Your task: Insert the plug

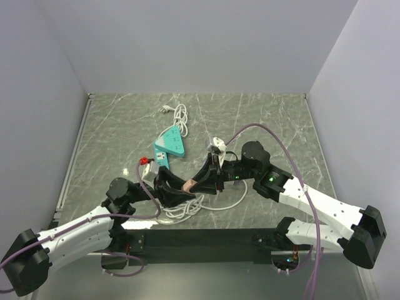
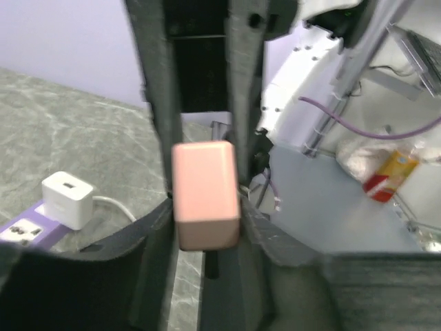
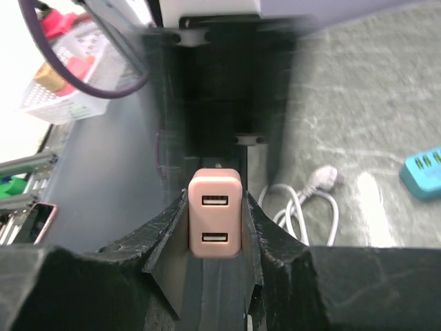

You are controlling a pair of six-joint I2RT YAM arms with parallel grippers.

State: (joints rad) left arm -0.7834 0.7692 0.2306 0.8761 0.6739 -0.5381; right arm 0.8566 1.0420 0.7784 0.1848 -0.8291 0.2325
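In right hand (image 3: 215,207): pink adapter (image 3: 215,238) gripped, prongs hidden; plug (image 2: 67,200) blurred.

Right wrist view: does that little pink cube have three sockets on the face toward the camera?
No, the pink cube shows only two slots on that face, one above the other.

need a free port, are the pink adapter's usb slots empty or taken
Empty: both slots on the pink adapter show no cable inserted.

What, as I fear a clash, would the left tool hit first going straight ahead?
Likely the right tool: it faces the left tool head-on, gripping the adapter between them.
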